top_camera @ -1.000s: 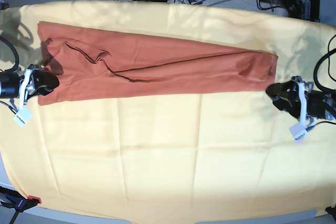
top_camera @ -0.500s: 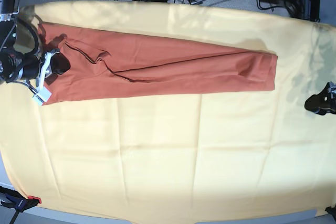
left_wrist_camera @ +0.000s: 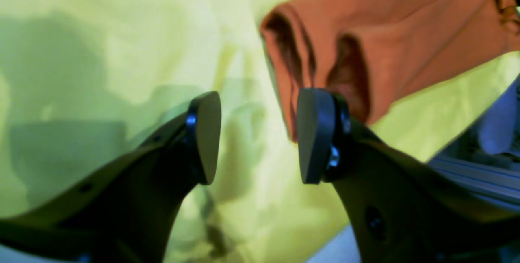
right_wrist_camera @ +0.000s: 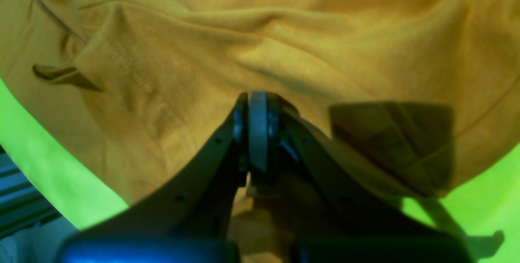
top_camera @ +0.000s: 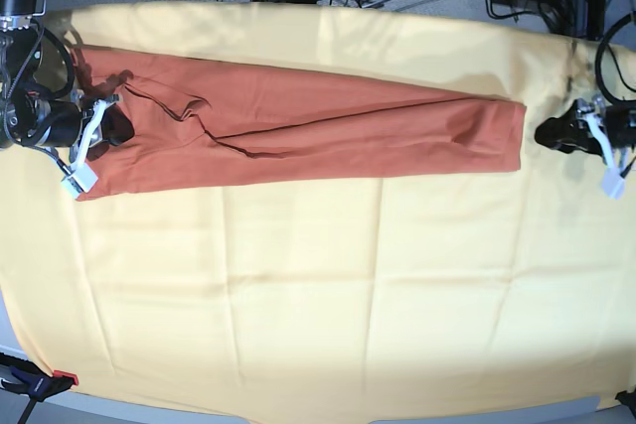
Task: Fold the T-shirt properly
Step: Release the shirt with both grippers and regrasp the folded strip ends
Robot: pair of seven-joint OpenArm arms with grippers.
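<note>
Over the T-shirt, right pincer clenched (left pincer released).

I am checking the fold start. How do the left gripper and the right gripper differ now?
The left gripper is open, its pads apart; the right gripper is shut. The left gripper sits beside the T-shirt end, over the yellow cloth, holding nothing; the right gripper is over the T-shirt's other end, though a pinch of fabric cannot be confirmed. Both are dark and at opposite short ends.
</note>
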